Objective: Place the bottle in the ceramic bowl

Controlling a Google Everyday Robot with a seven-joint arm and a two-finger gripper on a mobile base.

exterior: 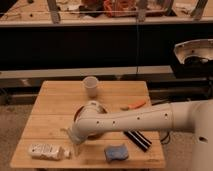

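Reaching for pickup | gripper [74,141] jaws spread, holding nothing, just beside bottle [47,151] | bottle lying flat on wooden table [55,100], near edge | ceramic bowl [79,114] mostly hidden behind arm | grasp, lift, placement not yet done

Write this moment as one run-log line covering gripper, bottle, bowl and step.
gripper: open, close beside bottle | bottle: lying on table, not held | ceramic bowl: partly behind arm | step: grasp not yet made
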